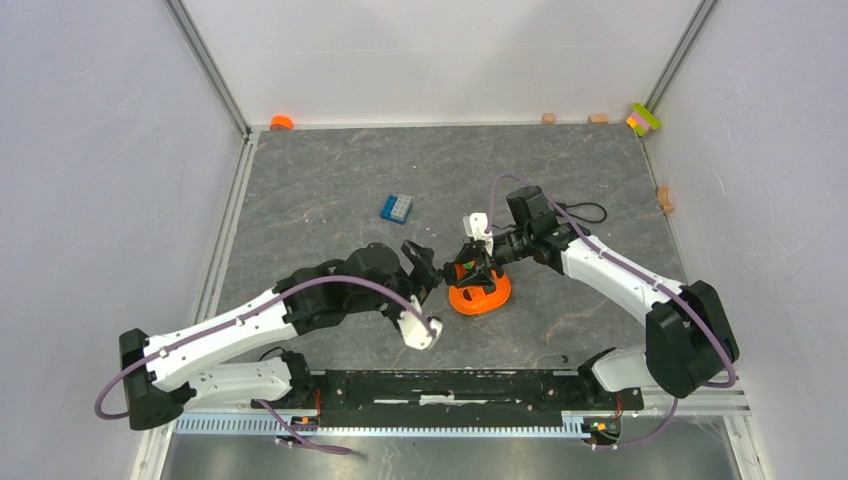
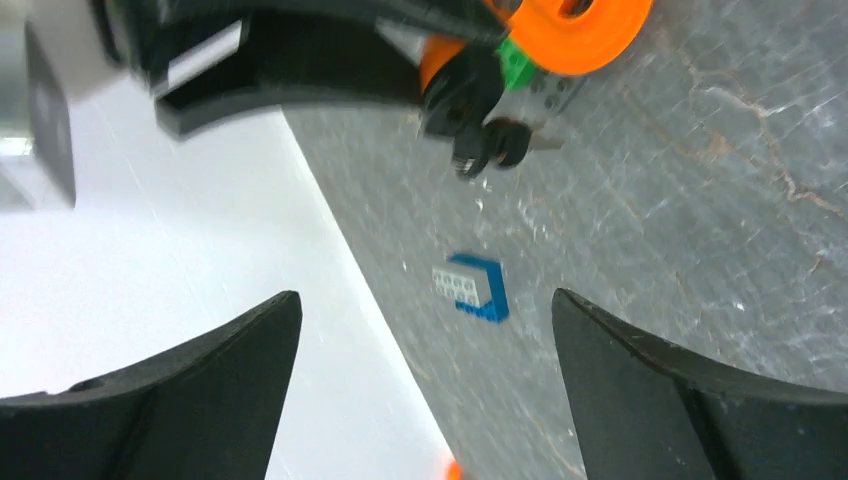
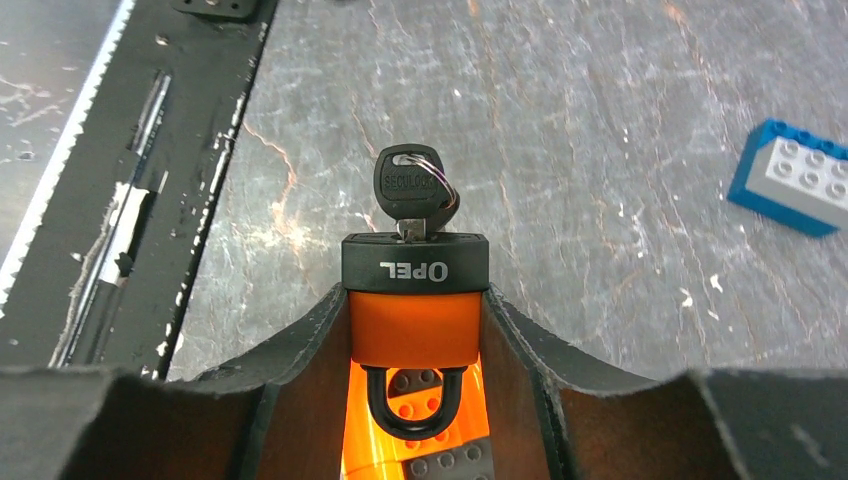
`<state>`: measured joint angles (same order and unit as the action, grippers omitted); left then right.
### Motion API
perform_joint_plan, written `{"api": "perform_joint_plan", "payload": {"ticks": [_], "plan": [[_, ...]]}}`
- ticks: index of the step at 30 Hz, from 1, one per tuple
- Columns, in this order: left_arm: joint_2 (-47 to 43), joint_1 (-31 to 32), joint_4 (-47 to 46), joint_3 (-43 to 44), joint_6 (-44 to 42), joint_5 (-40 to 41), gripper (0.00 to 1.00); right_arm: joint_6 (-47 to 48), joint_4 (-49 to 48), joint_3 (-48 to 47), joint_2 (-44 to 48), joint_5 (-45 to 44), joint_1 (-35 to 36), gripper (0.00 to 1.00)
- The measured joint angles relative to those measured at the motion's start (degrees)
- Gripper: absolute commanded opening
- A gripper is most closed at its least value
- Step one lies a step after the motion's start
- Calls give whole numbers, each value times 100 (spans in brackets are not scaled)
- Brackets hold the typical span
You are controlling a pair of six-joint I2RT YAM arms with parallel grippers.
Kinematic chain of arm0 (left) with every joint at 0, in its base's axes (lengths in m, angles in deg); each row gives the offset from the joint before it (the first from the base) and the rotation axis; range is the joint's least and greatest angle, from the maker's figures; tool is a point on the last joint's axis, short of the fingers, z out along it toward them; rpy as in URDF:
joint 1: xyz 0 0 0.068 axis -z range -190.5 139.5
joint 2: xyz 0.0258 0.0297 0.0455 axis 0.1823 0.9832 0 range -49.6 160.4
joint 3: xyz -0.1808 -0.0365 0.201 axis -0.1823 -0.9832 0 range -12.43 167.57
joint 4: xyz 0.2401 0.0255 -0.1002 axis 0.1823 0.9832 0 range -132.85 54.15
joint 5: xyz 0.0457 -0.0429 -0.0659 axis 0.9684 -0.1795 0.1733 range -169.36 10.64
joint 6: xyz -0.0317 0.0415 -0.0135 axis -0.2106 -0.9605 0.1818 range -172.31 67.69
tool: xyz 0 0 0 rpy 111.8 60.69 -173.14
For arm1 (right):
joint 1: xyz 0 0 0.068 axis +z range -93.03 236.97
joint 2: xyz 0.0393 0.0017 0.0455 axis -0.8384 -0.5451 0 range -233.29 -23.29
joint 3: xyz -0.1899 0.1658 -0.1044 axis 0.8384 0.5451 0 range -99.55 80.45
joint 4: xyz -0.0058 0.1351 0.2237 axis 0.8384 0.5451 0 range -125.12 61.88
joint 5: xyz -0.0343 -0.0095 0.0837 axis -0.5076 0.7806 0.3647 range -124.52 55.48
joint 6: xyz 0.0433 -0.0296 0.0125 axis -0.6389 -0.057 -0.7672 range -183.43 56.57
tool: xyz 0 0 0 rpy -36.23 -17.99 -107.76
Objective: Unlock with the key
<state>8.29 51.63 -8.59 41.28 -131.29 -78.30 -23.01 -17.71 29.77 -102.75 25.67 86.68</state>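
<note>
My right gripper (image 1: 468, 266) is shut on the small orange padlock (image 3: 415, 325) and holds it just above the orange ring-shaped piece (image 1: 480, 296). The black shackle (image 3: 415, 405) points back between the fingers. The key (image 3: 413, 188), with its black head, sits in the padlock's black end, its blade hidden inside. My left gripper (image 1: 425, 275) is open and empty, just left of the padlock, touching nothing. In the left wrist view the key's black head (image 2: 495, 143) and the orange ring (image 2: 585, 25) show beyond the open fingers (image 2: 200, 375).
A blue and white brick (image 1: 396, 208) lies behind the left gripper, also in the left wrist view (image 2: 470, 288) and the right wrist view (image 3: 795, 180). Small blocks (image 1: 598, 118) and an orange cap (image 1: 282, 122) line the back wall. A black rail (image 1: 450, 390) runs along the near edge.
</note>
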Motion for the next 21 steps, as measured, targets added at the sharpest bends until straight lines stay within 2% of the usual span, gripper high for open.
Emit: {"api": "perform_joint_plan", "payload": {"ticks": [8,14,18,21], "plan": [[240,-2,901,693,1508,1912,100,107,-20,133,0,-214,-136,0],[234,-229,2402,1598,2761,2415,100,146,-22,164,0,-245,-136,0],[509,-1318,3351,2732,3359,2013,100,144,-24,164,0,-245,-136,0],[754,-2221,3580,3519,3751,1471,100,142,-28,164,2,-247,-136,0]]}}
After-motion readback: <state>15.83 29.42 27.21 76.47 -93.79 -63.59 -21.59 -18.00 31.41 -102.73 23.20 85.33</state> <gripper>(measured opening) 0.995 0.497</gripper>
